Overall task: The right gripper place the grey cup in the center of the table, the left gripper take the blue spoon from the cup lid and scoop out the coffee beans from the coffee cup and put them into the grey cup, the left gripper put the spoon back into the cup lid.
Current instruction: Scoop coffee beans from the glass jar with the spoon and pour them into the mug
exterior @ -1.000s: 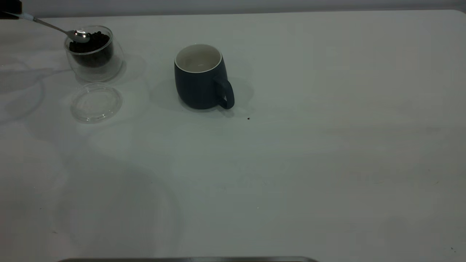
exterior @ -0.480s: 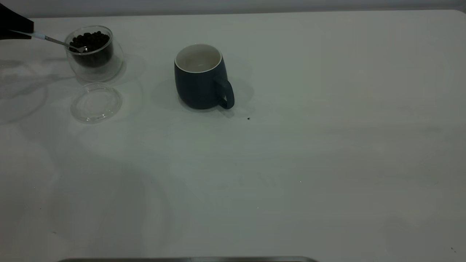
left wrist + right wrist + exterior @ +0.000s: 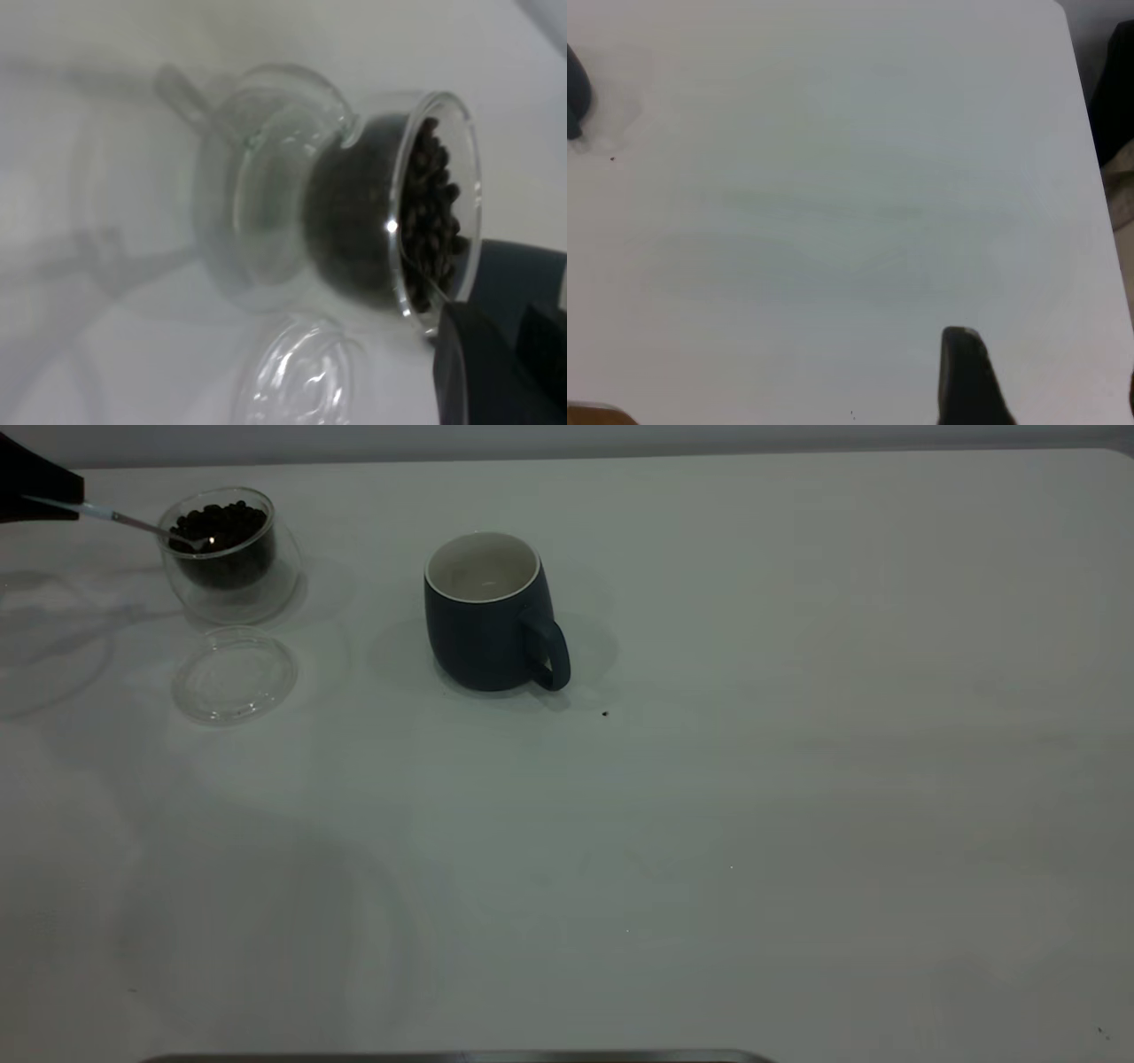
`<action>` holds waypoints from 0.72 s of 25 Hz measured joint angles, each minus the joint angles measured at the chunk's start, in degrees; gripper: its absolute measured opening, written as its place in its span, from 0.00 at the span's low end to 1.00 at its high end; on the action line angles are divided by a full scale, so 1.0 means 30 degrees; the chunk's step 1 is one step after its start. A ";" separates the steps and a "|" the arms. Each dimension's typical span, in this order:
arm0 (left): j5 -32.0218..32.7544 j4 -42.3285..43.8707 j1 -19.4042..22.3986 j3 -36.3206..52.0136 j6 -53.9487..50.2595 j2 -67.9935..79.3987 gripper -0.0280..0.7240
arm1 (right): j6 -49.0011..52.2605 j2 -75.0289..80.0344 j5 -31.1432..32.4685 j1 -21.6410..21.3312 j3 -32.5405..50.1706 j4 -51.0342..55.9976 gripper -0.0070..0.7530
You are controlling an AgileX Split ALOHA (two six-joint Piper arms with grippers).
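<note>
My left gripper (image 3: pixel 62 494) is at the table's far left edge, shut on the blue spoon (image 3: pixel 133 522). The spoon's bowl is dipped into the coffee beans (image 3: pixel 221 521) in the clear coffee cup (image 3: pixel 229 567). The left wrist view shows the coffee cup (image 3: pixel 292 204), the beans (image 3: pixel 430 212) and one black finger (image 3: pixel 478 372) up close. The clear cup lid (image 3: pixel 234 673) lies empty just in front of the coffee cup. The grey cup (image 3: pixel 487 624) stands upright near the table's middle with nothing in it. My right gripper (image 3: pixel 1050 381) is open and empty over bare table, out of the exterior view.
A single dark speck (image 3: pixel 605 713) lies on the white table (image 3: pixel 753 824) just right of the grey cup. The right wrist view shows the table's corner (image 3: pixel 1059 13) and a sliver of the grey cup (image 3: pixel 574 88).
The spoon's bowl has dropped from above the beans down into them, and my left gripper has come further into view. Little has moved in the last half second.
</note>
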 joint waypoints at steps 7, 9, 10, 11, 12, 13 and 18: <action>0.0700 -0.1818 0.0000 0.0000 0.0019 0.0022 0.21 | 0.0000 0.0000 0.0000 0.0000 0.0000 0.0000 0.54; 0.0700 -0.1833 0.0000 0.0000 0.0019 0.0022 0.21 | 0.0000 0.0000 0.0000 0.0000 0.0000 0.0000 0.54; 0.0700 -0.1838 0.0000 0.0000 0.0019 0.0022 0.21 | 0.0000 0.0000 0.0000 0.0000 0.0000 0.0000 0.54; 0.0700 -0.1855 0.0000 0.0000 0.0019 0.0022 0.21 | 0.0000 0.0000 0.0000 0.0000 0.0000 0.0000 0.54; 0.0700 -0.1855 0.0000 0.0000 0.0019 0.0022 0.21 | 0.0000 0.0000 0.0000 0.0000 0.0000 0.0000 0.54; 0.0700 -0.1855 0.0000 0.0000 0.0039 0.0022 0.21 | 0.0000 0.0000 0.0000 0.0000 0.0000 0.0000 0.54; 0.0899 -0.1894 0.0000 0.0000 0.0143 0.0022 0.21 | 0.0000 0.0000 0.0000 0.0000 0.0000 0.0000 0.54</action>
